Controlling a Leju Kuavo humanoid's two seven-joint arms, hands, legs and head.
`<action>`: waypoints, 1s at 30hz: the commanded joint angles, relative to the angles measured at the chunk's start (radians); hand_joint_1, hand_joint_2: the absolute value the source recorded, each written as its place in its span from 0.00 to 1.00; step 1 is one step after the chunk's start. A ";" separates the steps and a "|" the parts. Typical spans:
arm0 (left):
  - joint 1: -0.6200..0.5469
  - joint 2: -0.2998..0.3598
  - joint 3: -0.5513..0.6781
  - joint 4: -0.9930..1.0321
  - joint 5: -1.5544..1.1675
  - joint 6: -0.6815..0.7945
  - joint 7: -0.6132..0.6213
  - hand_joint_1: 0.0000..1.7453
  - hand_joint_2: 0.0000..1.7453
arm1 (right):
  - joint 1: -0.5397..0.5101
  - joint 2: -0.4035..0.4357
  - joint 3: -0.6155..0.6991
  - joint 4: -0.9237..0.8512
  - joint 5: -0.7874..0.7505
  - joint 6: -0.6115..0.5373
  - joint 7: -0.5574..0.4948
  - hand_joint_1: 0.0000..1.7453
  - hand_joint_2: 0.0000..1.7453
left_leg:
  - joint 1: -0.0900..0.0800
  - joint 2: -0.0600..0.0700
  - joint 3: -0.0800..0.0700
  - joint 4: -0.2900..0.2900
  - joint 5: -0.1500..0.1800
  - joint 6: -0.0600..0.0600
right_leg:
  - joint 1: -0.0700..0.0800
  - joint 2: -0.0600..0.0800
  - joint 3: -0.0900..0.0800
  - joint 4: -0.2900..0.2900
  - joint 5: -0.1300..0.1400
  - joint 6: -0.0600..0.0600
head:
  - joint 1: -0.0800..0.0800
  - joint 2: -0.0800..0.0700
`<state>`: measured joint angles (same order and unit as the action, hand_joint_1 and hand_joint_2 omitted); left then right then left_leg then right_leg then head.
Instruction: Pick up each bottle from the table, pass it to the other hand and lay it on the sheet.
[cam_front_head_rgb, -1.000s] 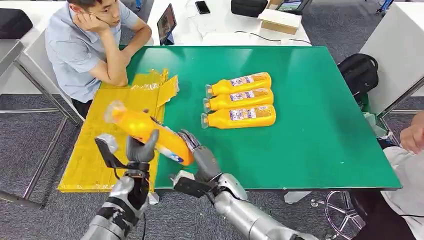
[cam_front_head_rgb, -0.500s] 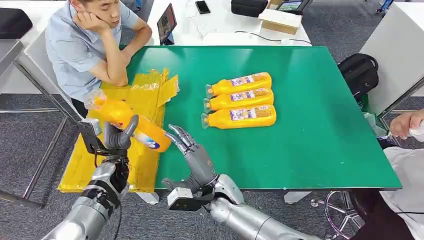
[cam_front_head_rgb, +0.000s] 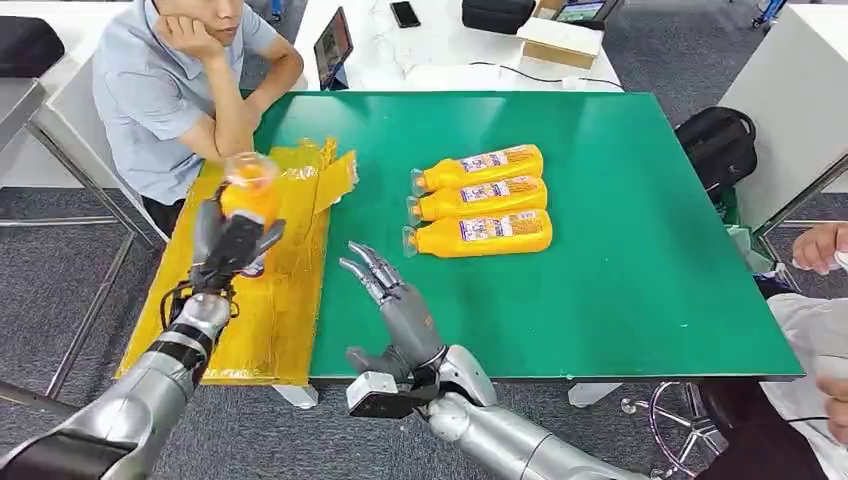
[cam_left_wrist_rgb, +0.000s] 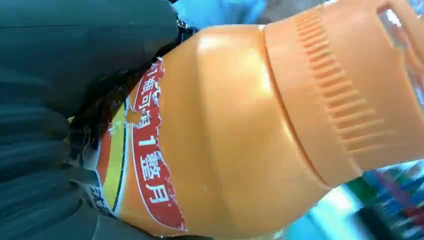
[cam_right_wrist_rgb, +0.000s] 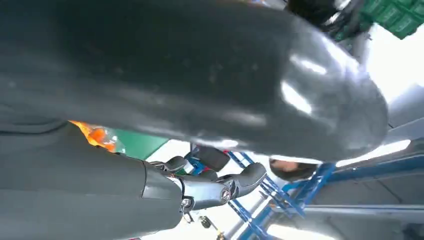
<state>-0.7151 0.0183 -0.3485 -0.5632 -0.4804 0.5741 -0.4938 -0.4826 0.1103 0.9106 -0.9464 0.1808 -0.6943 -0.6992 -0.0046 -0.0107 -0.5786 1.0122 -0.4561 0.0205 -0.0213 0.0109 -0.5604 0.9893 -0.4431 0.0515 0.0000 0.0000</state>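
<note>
A person in a grey-blue shirt (cam_front_head_rgb: 160, 90) sits at the far left corner of the green tabletop (cam_front_head_rgb: 620, 250). In front of them, the left hand (cam_front_head_rgb: 228, 245) grips an orange plastic bottle with a red-and-white label (cam_front_head_rgb: 248, 195), fingers clamped round its body, above the crinkled yellow plastic sheet (cam_front_head_rgb: 290, 260) at the tabletop's left edge. Just right of the sheet, the right hand (cam_front_head_rgb: 395, 305) hovers over the green surface, fingers apart and empty. Further right, three orange bottles (cam_front_head_rgb: 480, 200) lie side by side, touching.
</note>
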 joint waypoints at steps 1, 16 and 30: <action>-0.192 0.026 -0.316 0.290 -0.187 -0.155 0.148 1.00 1.00 | 0.007 -0.030 0.001 -0.073 -0.010 -0.004 0.001 0.00 0.00 | 0.001 -0.001 -0.001 0.001 0.000 -0.001 | 0.002 -0.002 0.000 0.000 0.000 -0.002 | 0.000 0.000; -0.199 0.071 -0.344 0.307 -0.215 -0.399 0.231 1.00 1.00 | 0.028 -0.064 0.018 -0.115 -0.067 0.005 0.001 0.00 0.00 | 0.001 0.003 0.003 0.000 0.000 -0.001 | 0.001 0.002 0.001 0.000 0.001 -0.001 | 0.000 0.000; -0.228 0.076 -0.416 0.314 -0.298 -0.499 0.258 0.97 1.00 | 0.025 -0.058 0.019 -0.116 -0.078 0.028 0.001 0.00 0.00 | 0.001 0.003 0.004 0.000 0.001 -0.002 | 0.002 0.001 0.003 0.002 0.001 -0.002 | 0.000 0.000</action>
<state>-0.9209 0.0862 -0.6996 -0.3223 -0.7794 0.0961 -0.2350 -0.4360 0.0710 0.9136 -1.0655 0.1083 -0.6729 -0.6992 -0.0045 -0.0096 -0.5743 1.0122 -0.4552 0.0192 -0.0210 0.0114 -0.5574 0.9914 -0.4430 0.0515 -0.0004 0.0000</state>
